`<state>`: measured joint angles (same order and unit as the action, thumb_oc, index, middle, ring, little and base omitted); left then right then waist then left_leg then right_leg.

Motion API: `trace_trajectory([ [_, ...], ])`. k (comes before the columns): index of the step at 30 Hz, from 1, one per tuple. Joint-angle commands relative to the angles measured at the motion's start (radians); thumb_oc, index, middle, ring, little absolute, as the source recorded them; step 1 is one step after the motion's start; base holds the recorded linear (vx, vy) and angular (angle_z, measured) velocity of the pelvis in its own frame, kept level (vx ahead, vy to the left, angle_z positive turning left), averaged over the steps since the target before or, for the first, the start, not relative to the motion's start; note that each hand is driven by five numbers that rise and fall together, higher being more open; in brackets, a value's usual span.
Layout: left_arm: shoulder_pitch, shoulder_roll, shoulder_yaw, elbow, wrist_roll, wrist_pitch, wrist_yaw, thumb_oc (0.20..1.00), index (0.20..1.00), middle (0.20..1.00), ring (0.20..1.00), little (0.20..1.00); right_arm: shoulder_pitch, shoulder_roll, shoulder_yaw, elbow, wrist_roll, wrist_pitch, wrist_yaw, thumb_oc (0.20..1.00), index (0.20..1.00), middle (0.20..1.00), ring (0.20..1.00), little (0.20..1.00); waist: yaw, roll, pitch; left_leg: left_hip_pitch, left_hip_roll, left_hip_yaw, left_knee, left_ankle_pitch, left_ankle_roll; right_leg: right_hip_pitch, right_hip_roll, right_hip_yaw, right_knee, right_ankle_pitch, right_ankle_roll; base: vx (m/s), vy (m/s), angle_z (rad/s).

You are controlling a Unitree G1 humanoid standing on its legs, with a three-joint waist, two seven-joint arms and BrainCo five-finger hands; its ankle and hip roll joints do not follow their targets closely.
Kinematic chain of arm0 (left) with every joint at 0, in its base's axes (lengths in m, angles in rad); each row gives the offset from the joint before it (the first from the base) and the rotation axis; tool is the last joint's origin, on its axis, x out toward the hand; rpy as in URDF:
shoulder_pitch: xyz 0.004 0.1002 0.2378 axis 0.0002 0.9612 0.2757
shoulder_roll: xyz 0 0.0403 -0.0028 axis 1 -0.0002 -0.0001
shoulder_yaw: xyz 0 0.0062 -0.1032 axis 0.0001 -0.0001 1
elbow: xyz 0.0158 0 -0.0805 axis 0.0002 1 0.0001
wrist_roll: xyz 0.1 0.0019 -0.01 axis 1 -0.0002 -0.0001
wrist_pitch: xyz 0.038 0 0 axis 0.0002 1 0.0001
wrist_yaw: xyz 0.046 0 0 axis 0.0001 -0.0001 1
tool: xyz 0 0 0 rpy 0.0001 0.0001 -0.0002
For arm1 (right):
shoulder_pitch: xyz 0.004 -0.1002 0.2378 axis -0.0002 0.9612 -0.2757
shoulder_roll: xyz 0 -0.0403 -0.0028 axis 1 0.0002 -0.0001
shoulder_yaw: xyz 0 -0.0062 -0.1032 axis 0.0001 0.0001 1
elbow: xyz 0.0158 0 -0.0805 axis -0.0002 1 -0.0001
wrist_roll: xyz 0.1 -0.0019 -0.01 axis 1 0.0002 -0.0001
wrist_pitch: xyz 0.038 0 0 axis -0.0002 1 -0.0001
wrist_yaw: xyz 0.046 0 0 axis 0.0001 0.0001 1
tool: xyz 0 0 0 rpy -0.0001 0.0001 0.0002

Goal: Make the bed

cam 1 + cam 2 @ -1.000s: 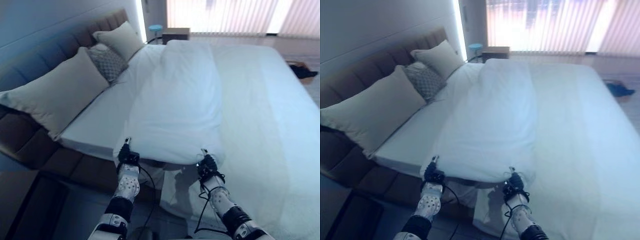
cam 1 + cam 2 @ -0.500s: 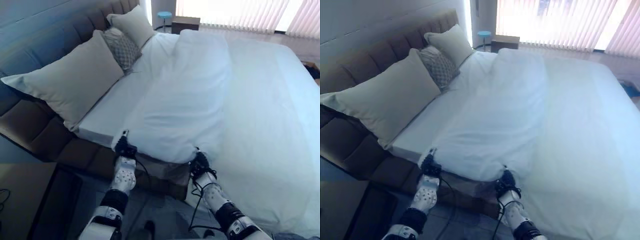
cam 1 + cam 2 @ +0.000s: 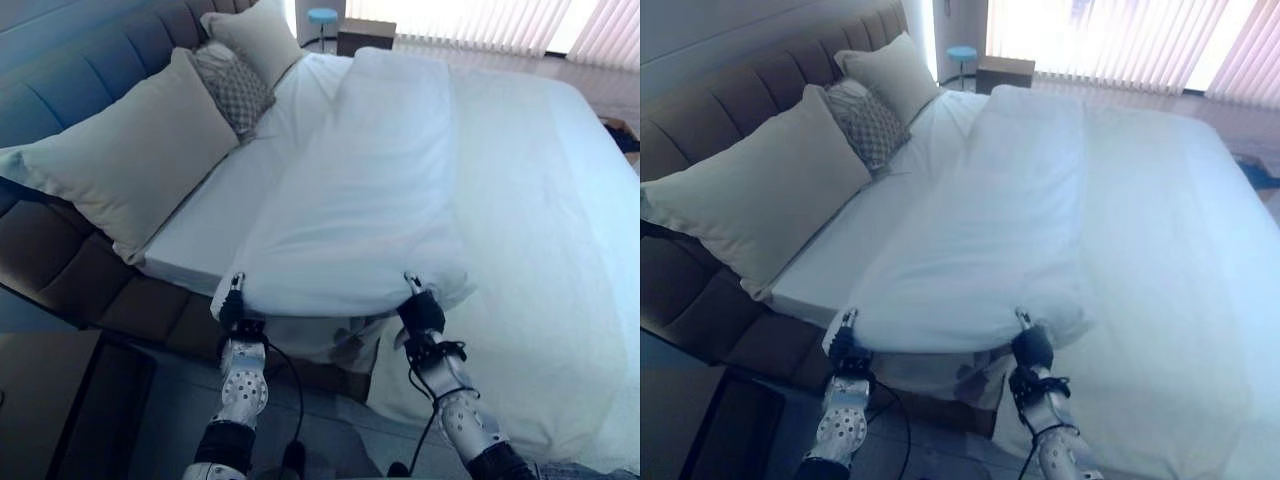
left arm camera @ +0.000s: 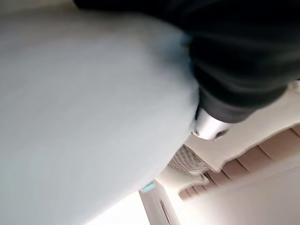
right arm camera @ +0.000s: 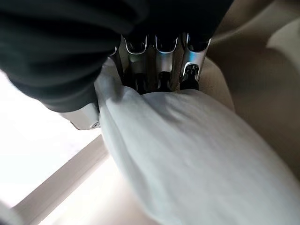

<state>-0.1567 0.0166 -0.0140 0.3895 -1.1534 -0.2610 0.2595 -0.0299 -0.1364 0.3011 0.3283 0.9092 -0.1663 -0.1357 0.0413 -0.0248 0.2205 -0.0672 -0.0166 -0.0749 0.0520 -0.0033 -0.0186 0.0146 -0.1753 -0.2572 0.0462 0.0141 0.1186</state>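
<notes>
— Lifted a little since a moment ago, hasn't it? The near edge of the white duvet [image 3: 350, 210] now hangs higher off the mattress side, and the right hand has risen with it.

— Yes, and the fold between them is stretched flatter. The duvet lies doubled back along the middle of the bed [image 3: 560, 200], its folded edge just past the fingertips of both hands.

— How does the right hand [image 3: 424, 312] hold it?

— In its wrist view the right hand's fingers [image 5: 159, 65] are curled down onto a bunched fold of the cloth, with the thumb pressed against it from the other side: clamped on the duvet.

— And the left hand [image 3: 233, 306]?

— It sits at the other corner of the same edge. Its wrist view shows cloth pressed right against the dark cover and one silver finger beside it; I cannot tell how the fingers are set.

— What lies beyond the fingertips?

— Bare white sheet [image 3: 215, 215] just past the left hand, then a large cream pillow [image 3: 130, 165] leaning on the padded headboard [image 3: 60, 80]. Further along sit a grey patterned cushion [image 3: 235, 90] and a second cream pillow [image 3: 258, 38]. Well past the duvet's far end stand a small blue stool [image 3: 322, 18] and a bedside cabinet [image 3: 365, 35], before a window with vertical blinds [image 3: 480, 20].
</notes>
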Motion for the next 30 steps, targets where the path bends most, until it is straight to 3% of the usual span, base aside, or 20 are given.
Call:
trace_trajectory([
  [1,0.06,0.084,0.16,-0.004,-0.03,-0.119,0.017,0.2,0.2,0.2,0.2,0.2,-0.039,-0.026,0.03,0.037,-0.081,0.018,0.002,0.2,0.2,0.2,0.2,0.2,0.063,0.007,0.053,0.003,-0.052,0.059,-0.107,0.022,0.009,-0.114,0.032,0.038,0.022,0.021,0.002,-0.15,-0.075,-0.09],
  [6,0.015,0.107,0.115,0.126,-0.005,-0.105,0.037,0.2,0.2,0.2,0.2,0.2,-0.109,-0.019,0.096,0.207,-0.08,0.066,-0.001,0.2,0.2,0.2,0.2,0.2,0.088,0.002,0.102,-0.076,-0.049,0.043,-0.135,0.067,-0.002,-0.184,0.041,0.029,0.008,0.034,-0.001,-0.08,-0.053,0.08],
  [15,-0.165,0.219,0.065,0.303,0.13,-0.108,0.097,0.2,0.2,0.2,0.2,0.2,-0.293,0.027,0.163,0.444,-0.117,0.093,-0.023,0.2,0.2,0.2,0.2,0.2,0.108,0.0,0.164,-0.161,-0.035,0.04,-0.139,0.093,-0.029,-0.242,0.057,0.021,-0.048,0.072,-0.002,-0.01,-0.028,0.15],
  [17,-0.203,0.25,0.062,0.367,0.158,-0.102,0.117,0.2,0.2,0.2,0.2,0.2,-0.33,0.044,0.163,0.527,-0.147,0.103,-0.033,0.526,0.526,0.526,0.526,0.526,0.11,-0.002,0.165,-0.169,-0.031,0.049,-0.139,0.092,-0.033,-0.245,0.06,0.023,-0.064,0.079,0.001,0.02,0.006,0.09],
  [18,-0.225,0.275,0.06,0.432,0.195,-0.087,0.141,1.0,1.0,1.0,1.0,1.0,-0.36,0.052,0.166,0.596,-0.202,0.114,-0.051,1.0,1.0,1.0,1.0,1.0,0.107,0.001,0.165,-0.17,-0.029,0.059,-0.139,0.09,-0.035,-0.245,0.061,0.026,-0.071,0.083,0.003,0.0,0.0,0.0],
  [22,-0.228,0.286,0.068,0.521,0.261,-0.047,0.179,1.0,1.0,1.0,1.0,1.0,-0.375,0.044,0.129,0.695,-0.286,0.137,-0.079,1.0,1.0,1.0,1.0,1.0,0.097,0.01,0.167,-0.16,-0.027,0.072,-0.139,0.085,-0.033,-0.24,0.062,0.032,-0.065,0.077,0.002,0.02,0.012,-0.07],
  [30,-0.118,0.256,0.126,0.827,0.5,0.114,0.185,1.0,1.0,1.0,1.0,1.0,-0.271,-0.071,-0.155,0.986,-0.399,0.186,-0.131,1.0,1.0,1.0,1.0,1.0,0.029,0.063,0.137,-0.082,-0.022,0.086,-0.139,0.063,-0.019,-0.213,0.059,0.067,0.015,0.008,-0.012,0.04,-0.007,0.08],
])
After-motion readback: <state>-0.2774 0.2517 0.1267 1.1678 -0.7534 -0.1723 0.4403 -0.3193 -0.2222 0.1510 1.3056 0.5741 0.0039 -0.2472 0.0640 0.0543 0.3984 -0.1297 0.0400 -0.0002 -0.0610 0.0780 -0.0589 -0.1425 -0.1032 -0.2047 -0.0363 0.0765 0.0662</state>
